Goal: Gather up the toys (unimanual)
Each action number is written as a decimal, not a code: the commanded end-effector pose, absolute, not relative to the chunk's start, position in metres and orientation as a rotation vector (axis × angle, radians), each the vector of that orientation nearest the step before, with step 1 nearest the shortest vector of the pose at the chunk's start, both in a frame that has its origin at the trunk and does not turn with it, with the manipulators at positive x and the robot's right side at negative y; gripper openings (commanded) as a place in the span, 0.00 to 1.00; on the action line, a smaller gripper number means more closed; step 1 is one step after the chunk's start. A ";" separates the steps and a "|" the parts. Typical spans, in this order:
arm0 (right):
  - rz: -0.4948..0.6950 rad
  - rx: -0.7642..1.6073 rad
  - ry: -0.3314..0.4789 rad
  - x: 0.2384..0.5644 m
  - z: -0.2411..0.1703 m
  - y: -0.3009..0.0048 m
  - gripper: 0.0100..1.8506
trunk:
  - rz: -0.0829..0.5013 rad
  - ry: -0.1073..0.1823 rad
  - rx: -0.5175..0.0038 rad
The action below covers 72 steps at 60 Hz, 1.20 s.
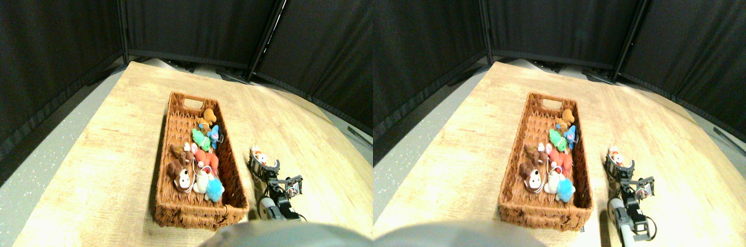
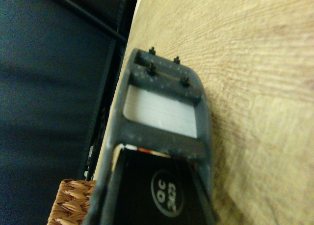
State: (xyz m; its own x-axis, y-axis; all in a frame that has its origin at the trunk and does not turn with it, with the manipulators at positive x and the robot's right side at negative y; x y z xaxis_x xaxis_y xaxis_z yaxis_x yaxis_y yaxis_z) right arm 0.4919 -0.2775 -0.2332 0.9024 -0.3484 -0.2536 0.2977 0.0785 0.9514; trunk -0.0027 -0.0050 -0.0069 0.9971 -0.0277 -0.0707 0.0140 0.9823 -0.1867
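One orange-white toy [image 1: 259, 156] sits at the tip of the right gripper [image 1: 260, 162], low on the surface [image 1: 105, 159] right of the basket [image 1: 175, 212]; whether the jaws clamp it is unclear. Other toys [image 1: 198, 154] lie inside.

I'm working in a lab-style test area: black curtain panels [image 1: 204, 14] fence off a bare wooden table [image 1: 87, 165] on a grey speckled floor [image 1: 35, 165].

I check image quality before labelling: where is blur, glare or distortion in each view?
Stereo pair view: wide-angle bending curves the table edges, bright glare washes the wood, the basket is fairly sharp. Wrist view: the close pincer frame is soft, the wood grain clearer.
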 end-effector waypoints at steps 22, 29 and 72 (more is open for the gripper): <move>-0.555 1.364 -0.108 0.501 -0.247 -0.279 0.08 | -0.015 0.079 -0.213; -0.489 1.311 -0.127 0.500 -0.234 -0.276 0.11 | -0.015 0.079 -0.213; -0.112 1.067 0.062 0.518 -0.137 -0.222 0.12 | 0.005 0.044 -0.258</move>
